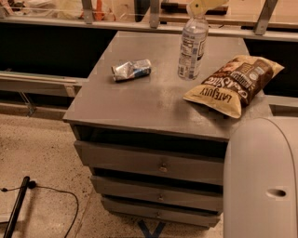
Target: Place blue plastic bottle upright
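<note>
Gripper point(201, 7) at the near-upright blue plastic bottle's point(192, 49) cap — holding it

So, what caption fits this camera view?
End effector above the blue plastic bottle held in the air over a grey drawer cabinet.

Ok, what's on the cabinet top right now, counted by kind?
Blue plastic bottle: 0, held above the top, end effector at its cap
Crushed can: 1
Chip bag: 1
Total: 2

Dim warm light, soft tabletop point(139, 97) sheen; jaws pale at top edge.
</note>
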{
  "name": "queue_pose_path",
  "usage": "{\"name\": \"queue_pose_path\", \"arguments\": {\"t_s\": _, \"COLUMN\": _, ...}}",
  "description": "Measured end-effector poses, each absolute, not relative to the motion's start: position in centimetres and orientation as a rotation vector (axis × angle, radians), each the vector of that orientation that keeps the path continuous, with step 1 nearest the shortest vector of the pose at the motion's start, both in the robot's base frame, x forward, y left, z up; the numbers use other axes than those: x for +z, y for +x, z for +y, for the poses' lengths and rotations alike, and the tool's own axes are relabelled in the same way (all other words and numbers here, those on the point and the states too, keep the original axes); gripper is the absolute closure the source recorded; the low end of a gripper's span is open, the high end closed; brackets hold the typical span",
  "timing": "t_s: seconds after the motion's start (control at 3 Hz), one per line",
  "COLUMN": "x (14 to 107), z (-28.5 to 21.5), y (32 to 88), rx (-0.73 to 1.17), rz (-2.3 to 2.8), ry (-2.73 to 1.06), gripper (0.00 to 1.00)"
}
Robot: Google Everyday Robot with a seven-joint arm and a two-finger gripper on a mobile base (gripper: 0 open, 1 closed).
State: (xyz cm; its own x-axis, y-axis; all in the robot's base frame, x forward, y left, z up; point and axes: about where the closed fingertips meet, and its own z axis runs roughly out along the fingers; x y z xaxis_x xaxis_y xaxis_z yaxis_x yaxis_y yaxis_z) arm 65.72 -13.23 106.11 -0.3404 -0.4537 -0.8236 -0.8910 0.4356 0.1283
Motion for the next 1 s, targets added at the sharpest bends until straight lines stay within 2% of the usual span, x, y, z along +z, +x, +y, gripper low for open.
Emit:
{"name": "queue_pose_path", "arguments": {"t_s": 0.67, "x": 105.7, "z": -11.3, "y": 67.0, "rx": 0.866, "rz": 1.953, "ry": -1.071, "gripper": 1.0}}
{"name": "queue_pose_path", "arguments": {"t_s": 1.0, "x": 105.4, "z": -11.1, "y": 68.9, "rx": 0.816, "rz": 1.908, "ry": -1.069, "gripper": 1.0}}
